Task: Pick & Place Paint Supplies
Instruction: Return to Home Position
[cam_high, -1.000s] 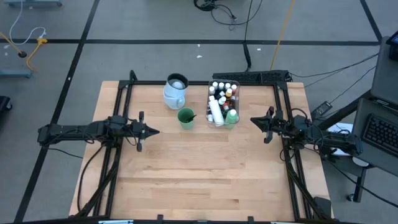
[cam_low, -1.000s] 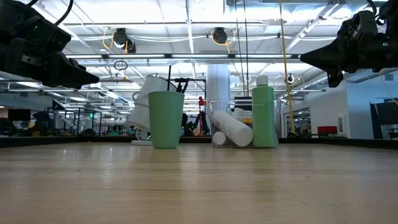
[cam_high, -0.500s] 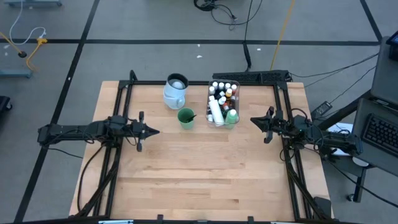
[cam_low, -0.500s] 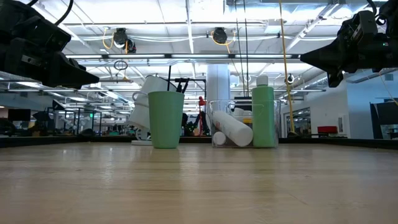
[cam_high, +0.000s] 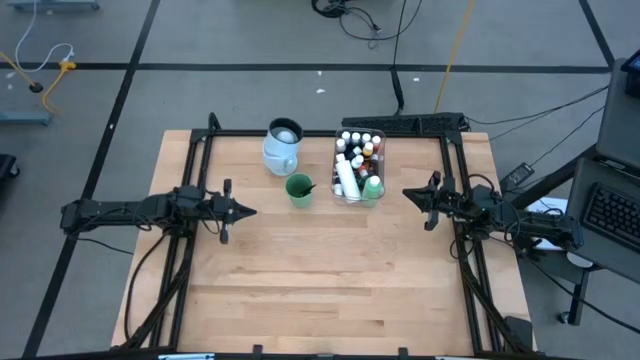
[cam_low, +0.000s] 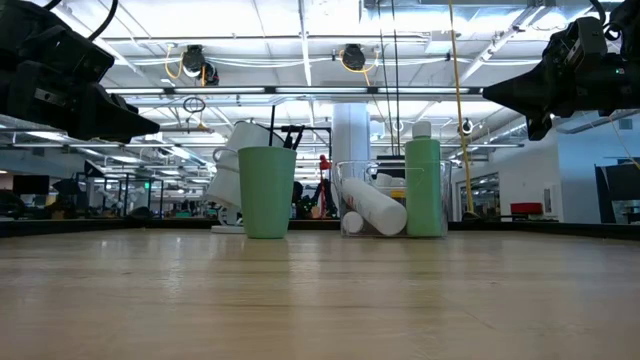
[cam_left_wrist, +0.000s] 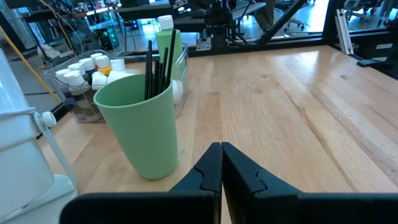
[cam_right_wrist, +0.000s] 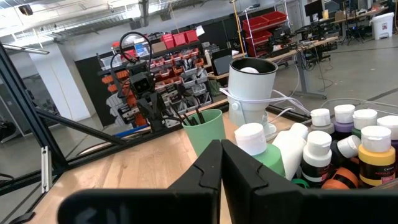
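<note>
Left gripper (cam_high: 250, 211) pressed together, empty, hovering left of table centre. Right gripper (cam_high: 405, 193) same, just right of tub (cam_high: 384, 150). Paint bottles (cam_high: 352, 160) inside tub, far centre. Brushes (cam_left_wrist: 157, 62) standing in green cup (cam_high: 298, 189). Judgement: sorting done; only arm parking left.

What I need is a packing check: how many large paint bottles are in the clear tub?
2. The large white bottle lies slanted in the clear tub; the large green bottle stands upright beside it. No third shows.
</note>
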